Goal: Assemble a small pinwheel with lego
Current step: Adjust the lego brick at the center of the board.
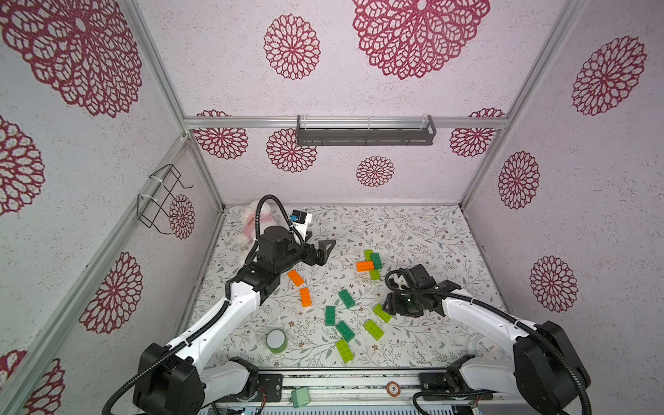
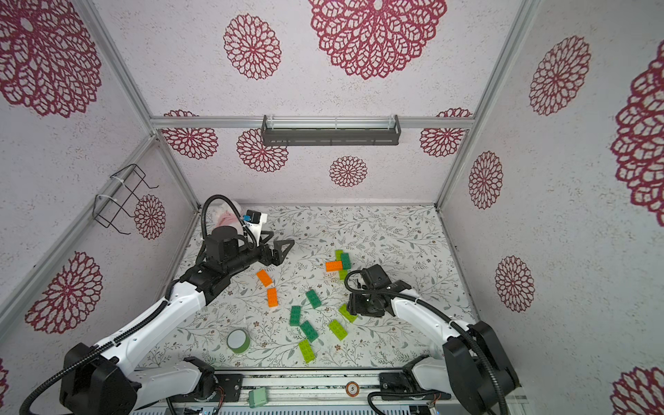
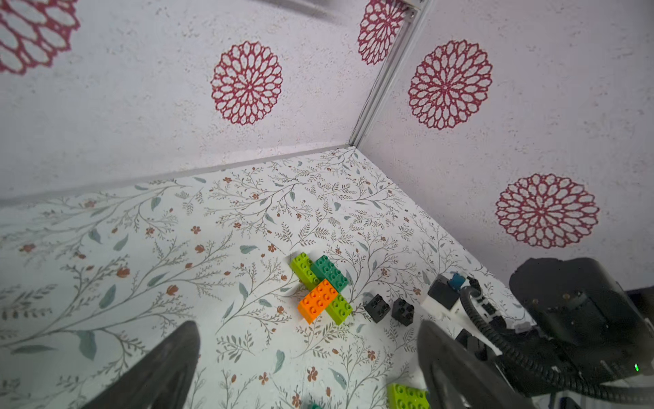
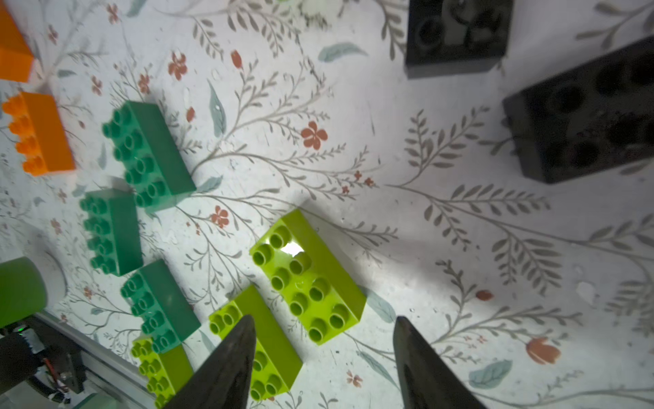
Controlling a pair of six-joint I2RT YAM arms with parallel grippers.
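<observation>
As both arms hang over the flowered desk, a cross of stacked bricks sits toward its far side.
Left gripper spread wide, empty; two orange bricks, then loose green bricks mid-desk; right gripper parted, empty, just above a lime brick.

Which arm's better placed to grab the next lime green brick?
Right, likely. The right gripper hangs with open jaws over a loose lime green brick. The left gripper, open and empty, is farther off, toward the part-built pinwheel.
</observation>
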